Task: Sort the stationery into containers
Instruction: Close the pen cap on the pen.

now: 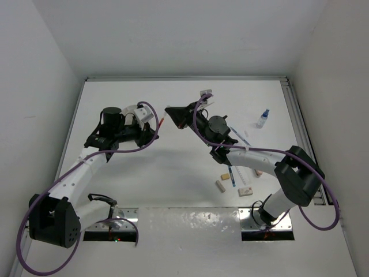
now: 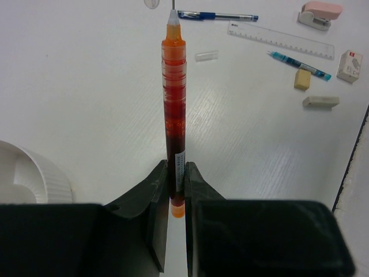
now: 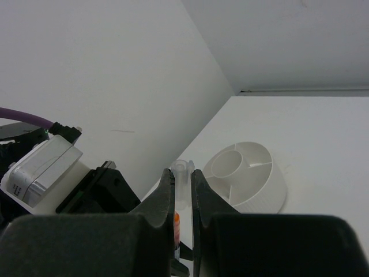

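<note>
My left gripper (image 2: pixel 176 173) is shut on the lower end of a red-orange pen (image 2: pixel 173 98), held above the table with its white tip pointing away. In the top view the left gripper (image 1: pixel 154 128) and right gripper (image 1: pixel 170 111) meet tip to tip at the table's middle. My right gripper (image 3: pixel 183 176) is shut on a clear pen cap (image 3: pixel 183 183), with the orange pen (image 3: pixel 177 222) showing just below it. The white round tub (image 3: pixel 248 176), divided inside, stands beyond the right gripper and at the left gripper's lower left (image 2: pixel 29 173).
On the table to the right lie a blue pen (image 2: pixel 216 16), a clear ruler (image 2: pixel 281 40), a teal pen (image 2: pixel 300 65), a tan eraser (image 2: pixel 302 79), white erasers (image 2: pixel 320 102), a pink item (image 2: pixel 319 14) and a small clear piece (image 2: pixel 206 55). A blue-capped bottle (image 1: pixel 263 118) stands far right.
</note>
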You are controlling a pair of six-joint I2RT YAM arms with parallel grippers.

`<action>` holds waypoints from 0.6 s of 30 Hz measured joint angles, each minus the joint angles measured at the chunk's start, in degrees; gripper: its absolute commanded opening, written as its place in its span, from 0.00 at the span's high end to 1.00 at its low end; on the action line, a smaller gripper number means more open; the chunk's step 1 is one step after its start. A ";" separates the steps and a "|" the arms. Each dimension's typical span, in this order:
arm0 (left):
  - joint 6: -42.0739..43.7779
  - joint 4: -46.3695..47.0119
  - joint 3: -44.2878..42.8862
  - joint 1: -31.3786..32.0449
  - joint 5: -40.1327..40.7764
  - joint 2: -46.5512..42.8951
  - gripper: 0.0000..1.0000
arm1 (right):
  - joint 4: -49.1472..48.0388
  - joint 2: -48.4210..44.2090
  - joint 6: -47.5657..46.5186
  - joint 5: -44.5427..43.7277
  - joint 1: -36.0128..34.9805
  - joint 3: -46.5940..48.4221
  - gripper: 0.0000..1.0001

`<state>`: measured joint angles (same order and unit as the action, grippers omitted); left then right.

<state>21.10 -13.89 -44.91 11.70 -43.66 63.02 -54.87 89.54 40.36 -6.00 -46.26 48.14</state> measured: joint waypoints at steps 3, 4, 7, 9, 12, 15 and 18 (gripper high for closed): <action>-0.28 0.02 0.00 0.00 -0.02 0.00 1.00 | -0.02 -0.02 -0.20 0.00 -0.02 0.00 1.00; -0.44 0.00 0.00 0.00 -0.04 0.00 1.00 | -0.02 -0.02 -0.28 0.00 -0.02 0.00 1.00; -0.98 0.02 0.00 0.00 -0.07 0.00 1.00 | -0.02 -0.09 -0.48 -0.02 -0.24 0.00 1.00; -1.31 0.07 0.00 0.22 -0.09 0.00 1.00 | -0.07 -0.11 -0.59 0.00 -0.63 0.00 1.00; -1.64 0.20 0.00 0.26 -0.11 0.00 1.00 | -0.17 -0.11 -0.79 -0.02 -0.96 0.00 1.00; -1.70 0.20 0.00 0.31 -0.09 0.00 1.00 | -0.22 -0.17 -1.36 -0.11 -1.16 0.00 1.00; -1.75 0.20 0.00 0.33 -0.09 0.00 1.00 | -0.15 -0.66 -2.03 -0.26 -1.14 0.00 1.00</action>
<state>19.35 -13.69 -44.91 12.03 -43.75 63.02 -55.02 88.88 38.33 -6.26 -47.40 48.14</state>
